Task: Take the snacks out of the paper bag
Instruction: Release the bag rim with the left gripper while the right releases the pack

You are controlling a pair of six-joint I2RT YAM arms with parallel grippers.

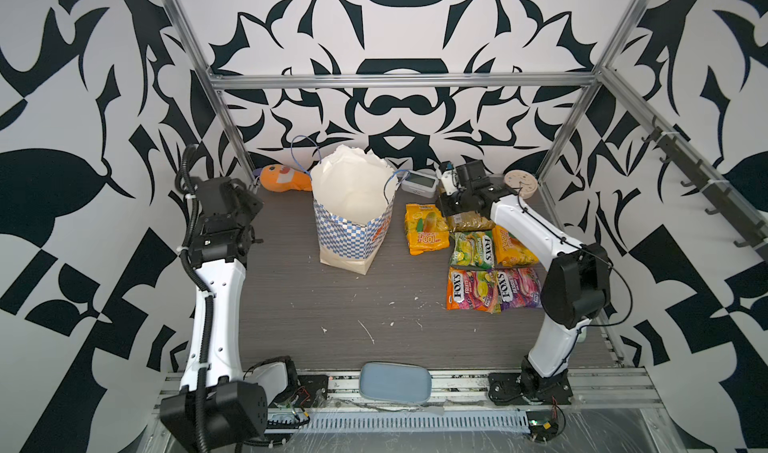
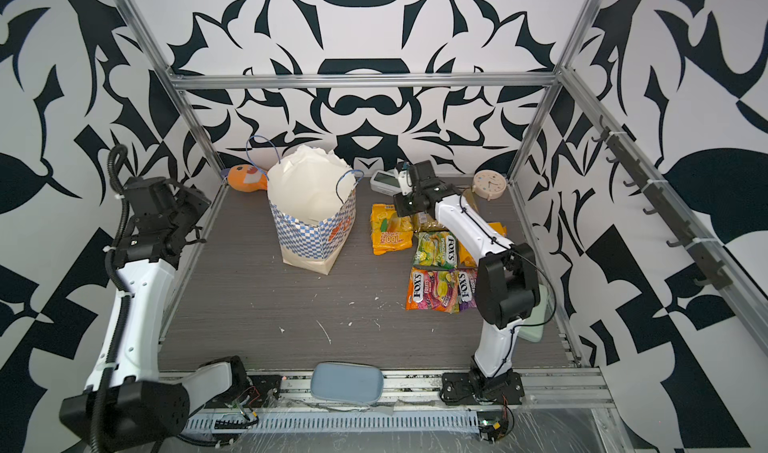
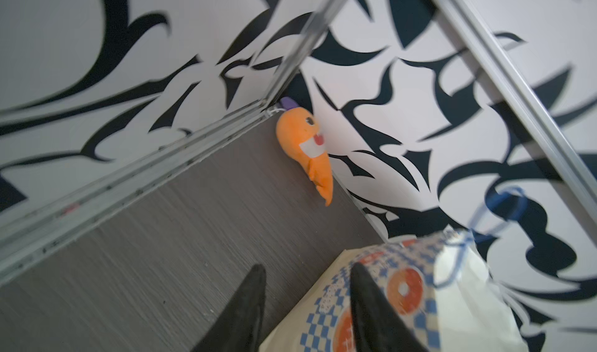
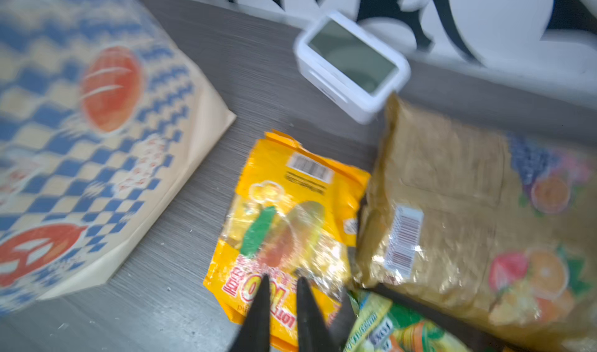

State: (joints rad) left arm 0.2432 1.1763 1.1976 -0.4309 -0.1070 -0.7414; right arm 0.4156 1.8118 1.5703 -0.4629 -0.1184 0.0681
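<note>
The paper bag [image 1: 353, 226] [image 2: 311, 232] stands upright and open at the back middle, and only its white lining shows inside. Several snacks lie flat to its right: a mango packet [image 1: 426, 228] [image 4: 290, 218], an olive-gold packet [image 1: 471, 223] [image 4: 468, 205], a green-yellow FOX'S packet [image 1: 473, 250], a second mango packet [image 1: 513, 247], an orange FOX'S packet [image 1: 471, 289] and a purple one [image 1: 519, 288]. My right gripper [image 4: 283, 278] hovers over the first mango packet, fingers almost together with nothing between them. My left gripper [image 3: 307, 269] is open and empty beside the bag [image 3: 397, 289].
An orange plush toy [image 1: 282, 178] [image 3: 307, 147] lies in the back left corner. A white digital clock [image 1: 419, 182] [image 4: 352, 66] and a round clock [image 1: 520, 183] stand at the back wall. A blue-grey pad [image 1: 395, 382] rests on the front rail. Metal frame posts edge the table.
</note>
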